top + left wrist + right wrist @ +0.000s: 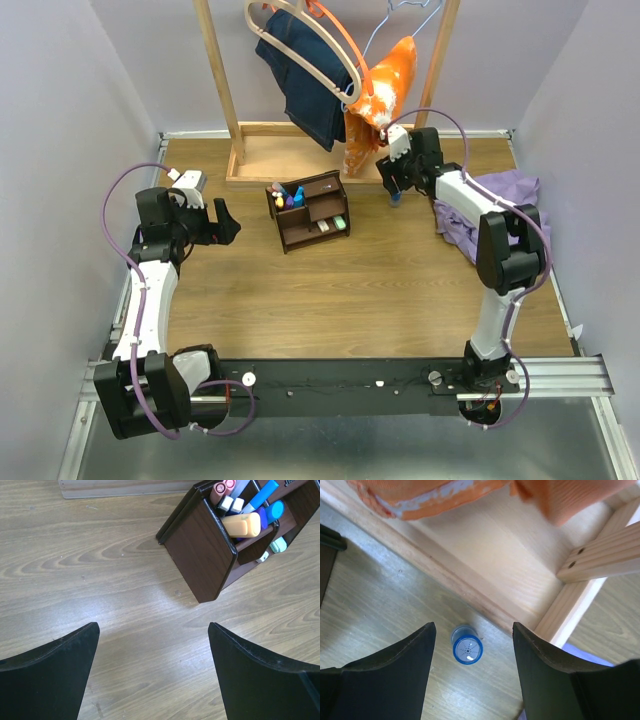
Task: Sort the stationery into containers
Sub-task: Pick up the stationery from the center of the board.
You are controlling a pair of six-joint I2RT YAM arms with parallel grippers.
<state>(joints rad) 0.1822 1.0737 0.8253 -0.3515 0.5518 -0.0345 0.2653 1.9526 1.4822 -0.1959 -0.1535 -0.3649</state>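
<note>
**Upright blue-capped item could tip against the rack**

You risk knocking over the blue-capped item (467, 649). It stands on end near the desk's far edge, right of centre, just beside the rack base (520, 580). An off-centre descent could let one finger clip it and send it rolling along the rack base. The wood also leaves the far finger little room.

Your right gripper (472, 632) hovers above the item with its fingers spread wide; the item sits between them, touching neither. Your left gripper (153, 626), near the left edge, is also spread and empty. It faces the organizer (200, 560) at mid-desk, which holds several markers.
</note>
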